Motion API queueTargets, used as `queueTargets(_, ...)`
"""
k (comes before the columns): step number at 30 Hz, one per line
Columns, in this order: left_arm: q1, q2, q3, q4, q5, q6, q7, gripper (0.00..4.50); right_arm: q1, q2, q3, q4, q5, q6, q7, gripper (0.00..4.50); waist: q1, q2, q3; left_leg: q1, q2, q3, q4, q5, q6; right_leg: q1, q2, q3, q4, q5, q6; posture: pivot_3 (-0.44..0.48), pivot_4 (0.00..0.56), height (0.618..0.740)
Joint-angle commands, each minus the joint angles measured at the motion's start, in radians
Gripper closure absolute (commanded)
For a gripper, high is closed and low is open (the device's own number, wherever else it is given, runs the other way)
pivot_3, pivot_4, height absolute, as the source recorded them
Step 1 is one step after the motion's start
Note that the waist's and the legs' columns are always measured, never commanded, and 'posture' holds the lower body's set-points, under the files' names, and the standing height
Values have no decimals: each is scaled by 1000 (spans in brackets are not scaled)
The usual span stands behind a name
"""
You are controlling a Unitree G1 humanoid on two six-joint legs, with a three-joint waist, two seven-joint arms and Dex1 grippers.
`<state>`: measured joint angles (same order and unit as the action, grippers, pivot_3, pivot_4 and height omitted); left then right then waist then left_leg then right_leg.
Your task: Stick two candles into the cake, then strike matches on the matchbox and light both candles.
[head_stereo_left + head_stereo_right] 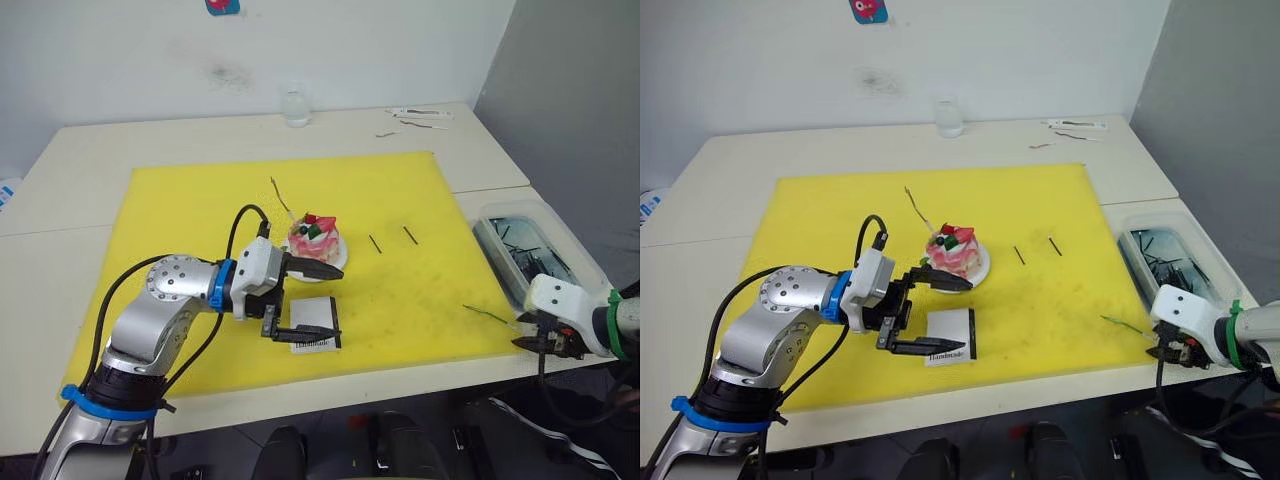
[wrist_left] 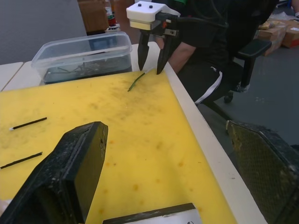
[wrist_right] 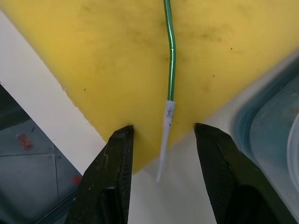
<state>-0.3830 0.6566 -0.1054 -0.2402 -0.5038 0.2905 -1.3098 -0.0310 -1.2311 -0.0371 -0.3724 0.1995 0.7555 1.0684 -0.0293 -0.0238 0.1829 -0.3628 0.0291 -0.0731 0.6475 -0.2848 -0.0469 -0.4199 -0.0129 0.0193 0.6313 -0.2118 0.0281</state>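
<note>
The pink-and-white cake (image 1: 317,240) sits on its small white plate mid-mat. Just in front lies the white matchbox (image 1: 315,324). My left gripper (image 1: 318,302) is open, one finger beside the plate and the other over the matchbox (image 2: 154,215). A thin pale candle (image 1: 282,198) stands in the cake. The green candle (image 3: 171,56) lies at the mat's right front corner, its white end past the mat edge. My right gripper (image 3: 163,129) is open, with that end between its fingers. Two dark matches (image 1: 375,243) (image 1: 410,235) lie right of the cake.
The yellow mat (image 1: 200,200) covers the white table. A clear plastic box (image 1: 530,250) holding dark sticks stands at the right edge, close to my right gripper (image 2: 152,60). A glass (image 1: 295,108) and small papers (image 1: 420,115) sit at the back.
</note>
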Motion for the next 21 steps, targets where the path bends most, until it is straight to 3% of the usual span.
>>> queueTargets(1, -1, -1, 7, -38, -9, -7, 12, 0, -77, -22, 22, -35, 27, 93, 12, 2395, 0, 0, 0, 0, 0, 0, 0, 0, 0, 0, 0, 0, 0, 0, 0, 0, 150, 740)
queueTargets(9, 7, 2, 8, -47, -13, -5, 25, 0, -244, -47, 103, -79, 75, 249, 45, 2395, 0, 0, 0, 0, 0, 0, 0, 0, 0, 0, 0, 0, 0, 0, 1, 0, 150, 740)
queueTargets(21, 10, -2, 2, -27, -8, -25, 23, 0, -228, -31, 133, -34, 54, 221, 3, 2395, 0, 0, 0, 0, 0, 0, 0, 0, 0, 0, 0, 0, 0, 1, 1, 0, 150, 740)
